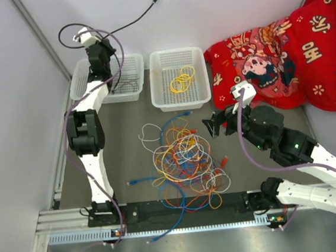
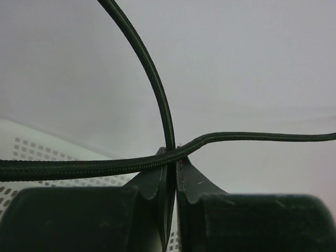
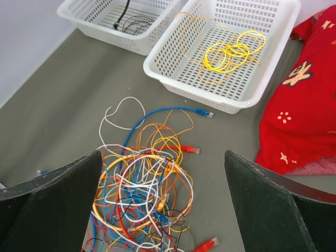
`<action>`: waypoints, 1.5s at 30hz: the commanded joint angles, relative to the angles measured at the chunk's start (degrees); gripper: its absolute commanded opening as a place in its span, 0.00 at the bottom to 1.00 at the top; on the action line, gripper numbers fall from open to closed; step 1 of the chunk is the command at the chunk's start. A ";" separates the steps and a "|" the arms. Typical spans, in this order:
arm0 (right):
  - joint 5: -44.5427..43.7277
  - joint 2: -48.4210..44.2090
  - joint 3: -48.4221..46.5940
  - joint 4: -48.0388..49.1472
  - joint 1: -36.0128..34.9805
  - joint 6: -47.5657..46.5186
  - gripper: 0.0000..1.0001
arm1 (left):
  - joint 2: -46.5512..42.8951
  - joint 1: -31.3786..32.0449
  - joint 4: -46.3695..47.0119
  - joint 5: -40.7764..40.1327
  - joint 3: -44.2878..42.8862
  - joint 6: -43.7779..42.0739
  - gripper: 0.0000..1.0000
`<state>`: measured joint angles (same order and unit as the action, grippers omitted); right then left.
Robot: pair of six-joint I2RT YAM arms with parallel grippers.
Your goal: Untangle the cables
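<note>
cables cropped below, black cable cropped

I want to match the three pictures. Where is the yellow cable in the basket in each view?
Top external: yellow cable upper middle, inside the right basket.
Left wrist: not in it.
Right wrist: upper right, same basket.
Shared landmark: red cloth beside it.

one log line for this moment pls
left gripper: shut on black cable, near left basket | right gripper: open, facing cable tangle | yellow cable: in right basket

Cables tangled in multicolor heap on tbl (yellow one coiled in basket, black one aloft).
</note>
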<state>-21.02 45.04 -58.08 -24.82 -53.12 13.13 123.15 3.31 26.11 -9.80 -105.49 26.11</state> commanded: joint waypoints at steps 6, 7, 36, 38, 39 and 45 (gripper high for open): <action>0.18 2.25 0.60 5.13 0.04 -1.79 0.99 | -4.66 -1.29 1.05 -6.44 6.16 3.95 0.90; 0.45 2.34 0.69 5.31 -0.05 -1.70 0.99 | -5.55 -1.29 0.96 -6.89 7.05 3.78 0.99; 0.54 2.87 3.15 6.10 0.04 0.32 0.99 | -1.53 -1.55 -21.27 0.48 2.59 29.79 0.99; 0.27 2.78 3.33 6.01 0.04 0.15 0.99 | 4.07 -1.55 -27.20 0.40 -5.19 29.70 0.99; -0.07 2.78 3.33 5.84 0.04 0.23 0.99 | 6.03 -1.55 -29.86 0.31 -8.21 28.40 0.99; -0.61 3.13 4.12 6.53 0.04 -0.64 0.99 | 8.25 -1.90 -25.81 -5.13 -6.32 28.21 0.81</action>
<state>-20.47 48.07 -54.72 -20.97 -53.12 13.04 132.88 1.98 -3.86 -11.84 -115.22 54.26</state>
